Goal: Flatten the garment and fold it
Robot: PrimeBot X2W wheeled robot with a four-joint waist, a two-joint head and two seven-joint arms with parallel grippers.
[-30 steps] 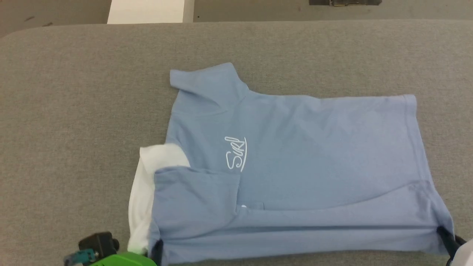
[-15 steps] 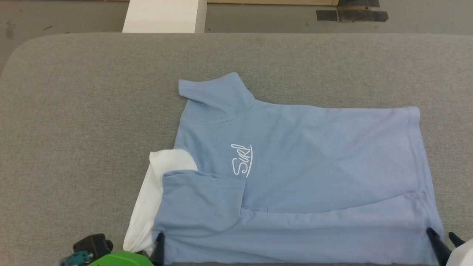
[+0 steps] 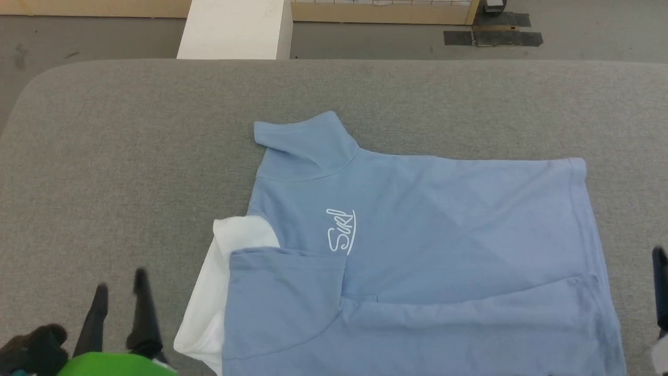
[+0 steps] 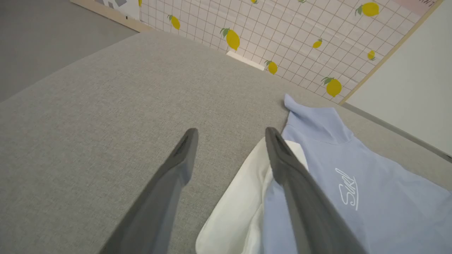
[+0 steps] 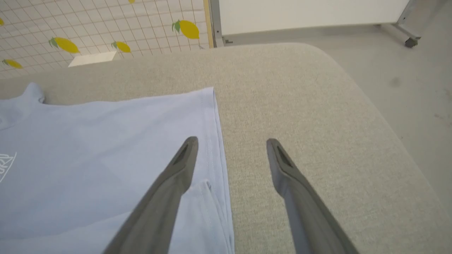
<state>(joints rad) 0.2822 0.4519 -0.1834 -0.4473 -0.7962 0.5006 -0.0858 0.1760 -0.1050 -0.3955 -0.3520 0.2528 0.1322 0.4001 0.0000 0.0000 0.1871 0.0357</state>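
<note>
The garment (image 3: 443,235), a light blue T-shirt with white script on the chest, lies on the grey padded table (image 3: 130,156). Its near long side is folded over and a white inner panel (image 3: 206,292) shows at its left end. My left gripper (image 3: 120,284) stands open over bare table left of that white panel; in the left wrist view the left gripper (image 4: 230,131) has nothing between its fingers. My right gripper (image 5: 232,140) is open and empty, straddling the hem of the garment (image 5: 106,158), one finger over cloth and one over table. One of its fingers (image 3: 660,277) shows at the head view's right edge.
A white block (image 3: 235,28) stands on the floor beyond the table's far edge, with dark floor patches (image 3: 493,36) further right. A lemon-patterned tiled wall (image 4: 282,31) and a white board (image 5: 310,14) lie behind. The table's corners are rounded.
Both grippers have opened and let go of the garment's near edge. They have drawn off it, the left to the left and the right to the right. The head camera has tilted up.
</note>
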